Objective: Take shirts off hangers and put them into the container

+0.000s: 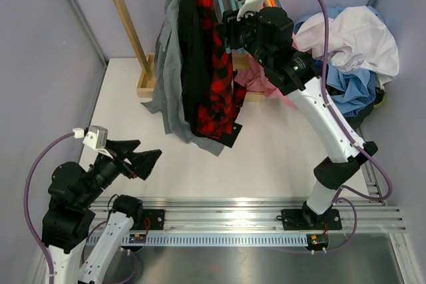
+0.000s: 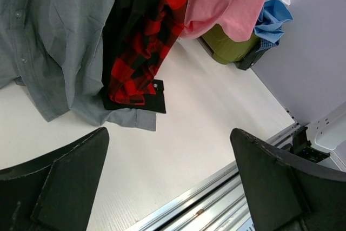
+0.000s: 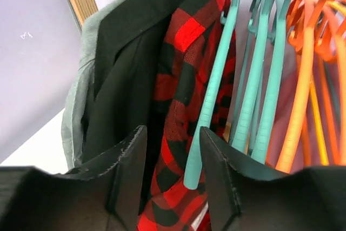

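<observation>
A: Where does the top view sit?
B: High above the near edge of the table (image 1: pixel 279 157), facing down onto it and the rack (image 1: pixel 128 28).
A: The wrist views?
B: Left looks from low and far at the hem of the plaid shirt (image 2: pixel 138 63). Right sits close at its shoulder. All three share it.

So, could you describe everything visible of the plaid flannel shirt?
The plaid flannel shirt is soft-looking red-and-black check, hanging from the rack, pressed against the black shirt on one side and a teal hanger on the other. Its lower end reaches about to the table. The right gripper straddles its shoulder; grip unclear.
</observation>
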### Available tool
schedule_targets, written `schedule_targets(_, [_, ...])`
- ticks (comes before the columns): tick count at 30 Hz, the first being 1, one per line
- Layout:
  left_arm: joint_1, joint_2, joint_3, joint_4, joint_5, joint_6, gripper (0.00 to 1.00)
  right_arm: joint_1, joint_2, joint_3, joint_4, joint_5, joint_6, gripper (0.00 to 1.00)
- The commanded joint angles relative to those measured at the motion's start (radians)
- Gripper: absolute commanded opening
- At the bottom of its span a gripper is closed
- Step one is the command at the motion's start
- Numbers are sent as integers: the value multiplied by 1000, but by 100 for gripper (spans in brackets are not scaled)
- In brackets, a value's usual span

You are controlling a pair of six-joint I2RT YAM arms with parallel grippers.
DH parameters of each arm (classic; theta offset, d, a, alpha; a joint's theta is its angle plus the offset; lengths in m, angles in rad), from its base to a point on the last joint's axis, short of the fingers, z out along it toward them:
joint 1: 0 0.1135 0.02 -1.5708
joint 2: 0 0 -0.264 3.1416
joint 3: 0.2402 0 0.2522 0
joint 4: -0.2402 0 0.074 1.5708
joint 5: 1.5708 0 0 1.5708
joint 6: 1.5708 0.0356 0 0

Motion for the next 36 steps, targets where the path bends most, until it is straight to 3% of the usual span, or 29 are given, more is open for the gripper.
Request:
schedule_targets(1, [-5,-13,18,17,13,17,99,-10,3,46,6,-100,35,51])
schedule_targets(8, [-5,-19,4,26,14,14,99,-11,-70,-9,40,-215,49,43])
schedule_targets(13, [-5,-21,2,29,17,7,99,-11,2,77,-19,-223,50,42])
schedule_targets(24, [-9,-31,16,3,8,19,99,-21,154,190,-36,-142,36,51])
schedule_targets(36, [-14,-28,18,1,7,25,99,-19,144,201,-40,-158,4,58])
